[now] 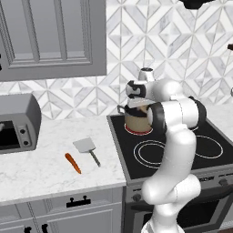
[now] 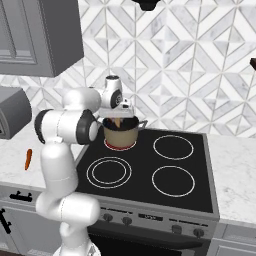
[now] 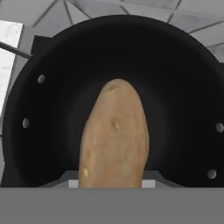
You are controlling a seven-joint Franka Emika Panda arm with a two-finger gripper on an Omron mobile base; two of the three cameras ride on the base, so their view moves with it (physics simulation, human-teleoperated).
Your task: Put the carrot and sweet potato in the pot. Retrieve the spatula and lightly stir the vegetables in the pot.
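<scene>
The end effector (image 2: 118, 119) pinches the sweet potato (image 3: 114, 135) over the pot (image 2: 120, 134); it probably should let go next.

The white arm (image 1: 175, 150) is bending up from its base and folding over at the elbow, and its gripper (image 2: 118, 119) is pointing straight down with the two fingers squeezing the sweet potato (image 3: 114, 135) between them, holding it tight.

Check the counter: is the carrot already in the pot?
No. The carrot lies on the counter beside the spatula, away from the pot.
</scene>
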